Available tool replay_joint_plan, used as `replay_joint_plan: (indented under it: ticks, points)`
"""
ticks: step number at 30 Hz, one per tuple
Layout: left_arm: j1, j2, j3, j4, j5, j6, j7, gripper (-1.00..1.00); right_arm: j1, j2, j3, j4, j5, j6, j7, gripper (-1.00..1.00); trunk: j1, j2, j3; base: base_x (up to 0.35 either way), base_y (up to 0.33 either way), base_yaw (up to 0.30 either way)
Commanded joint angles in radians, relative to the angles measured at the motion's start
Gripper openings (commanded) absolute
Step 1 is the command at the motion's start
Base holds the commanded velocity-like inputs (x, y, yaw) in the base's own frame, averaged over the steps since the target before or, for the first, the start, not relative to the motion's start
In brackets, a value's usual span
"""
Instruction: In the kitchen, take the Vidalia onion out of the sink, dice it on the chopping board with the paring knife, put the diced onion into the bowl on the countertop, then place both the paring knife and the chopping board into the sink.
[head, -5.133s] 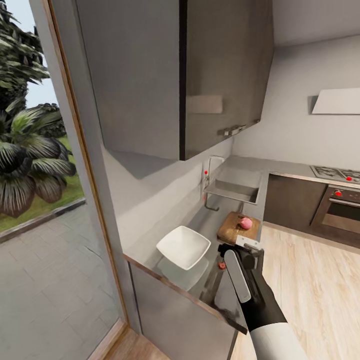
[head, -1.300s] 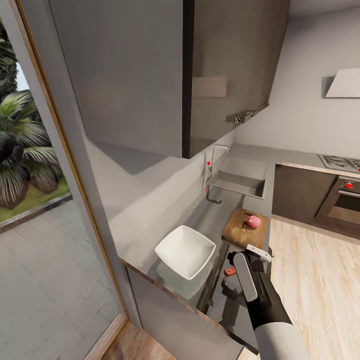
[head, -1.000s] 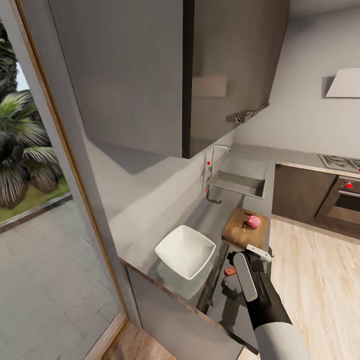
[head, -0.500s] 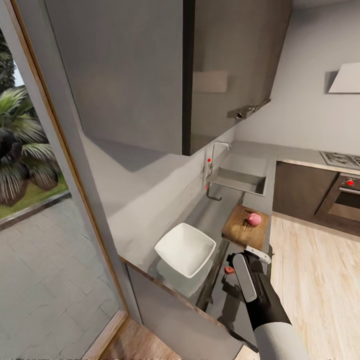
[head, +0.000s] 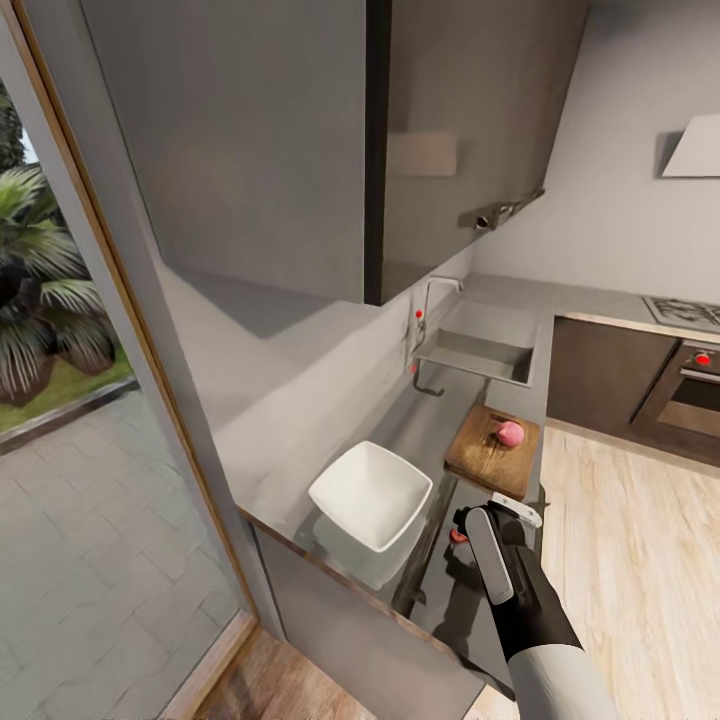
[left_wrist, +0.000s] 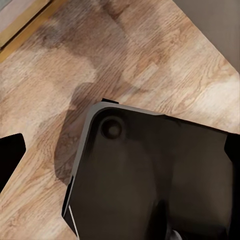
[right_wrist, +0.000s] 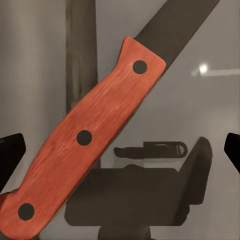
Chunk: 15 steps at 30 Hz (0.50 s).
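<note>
The head camera looks from high up, forward and down along the countertop (head: 400, 440), taking in the sink (head: 478, 357) far off and the bowl (head: 371, 495) nearer. The right wrist camera sits very close above the knife (right_wrist: 85, 140) on that same countertop, a spot the head view also covers (head: 458, 535). The left wrist camera faces down at the wooden floor (left_wrist: 150, 65), near the robot's dark base (left_wrist: 150, 175).

I'm seeing the onion (head: 511, 433), a small pinkish-red ball, sitting whole on the far right part of the brown board (head: 485, 457). The board is lying flat on the grey countertop (head: 415, 425), between the steel sink (head: 478, 356) and the knife (right_wrist: 82, 137). The knife's orange-red, three-rivet handle is lying on the countertop. The white bowl (head: 371, 495) is resting nearby, empty.
</note>
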Motion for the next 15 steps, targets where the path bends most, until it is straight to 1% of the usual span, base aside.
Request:
replay_joint_plan:
  ticks: [1, 12, 15]
  points:
    - [0.0, 0.0, 0.003, -0.001, 0.011, 0.001, -0.01, 1.0, -0.001, 0.001, -0.001, -0.001, -0.009, 0.002, -0.008, 1.0, 0.001, -0.002, -0.002, 0.0, 0.0, 0.0]
    - [0.0, 0.001, 0.003, -0.001, 0.011, 0.001, -0.01, 1.0, -0.001, 0.001, -0.001, -0.001, -0.009, 0.002, -0.009, 1.0, 0.001, -0.002, -0.003, 0.001, 0.0, 0.0]
    - [0.0, 0.0, 0.003, -0.001, 0.011, 0.001, -0.01, 1.0, -0.001, 0.001, -0.001, -0.001, -0.009, 0.002, -0.009, 1.0, 0.001, -0.002, -0.003, 0.072, 0.052, 0.0]
